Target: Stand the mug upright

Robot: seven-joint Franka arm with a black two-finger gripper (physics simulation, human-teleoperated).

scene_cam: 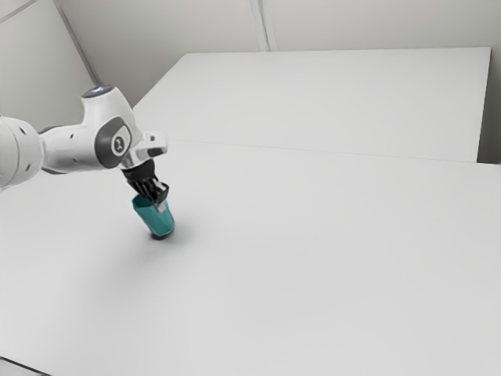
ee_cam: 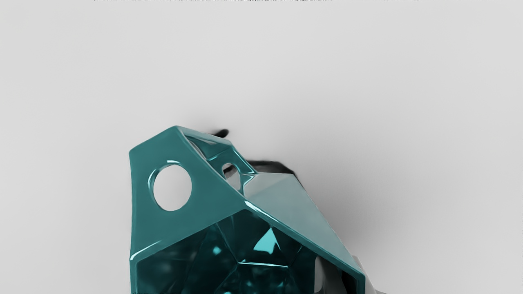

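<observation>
So there's a big plain white table [scene_cam: 313, 274], with a white robot arm [scene_cam: 74, 149] coming in over it from the exterior view's left. The teal faceted mug with a round hole in its handle [scene_cam: 159, 222] is on that side too, in from the table's far edge, tilted, rim leaning toward the exterior view's left. The black two-finger tool [scene_cam: 158, 204] is clamped on the mug's wall, one finger [ee_cam: 322, 277] inside, one outside.
</observation>
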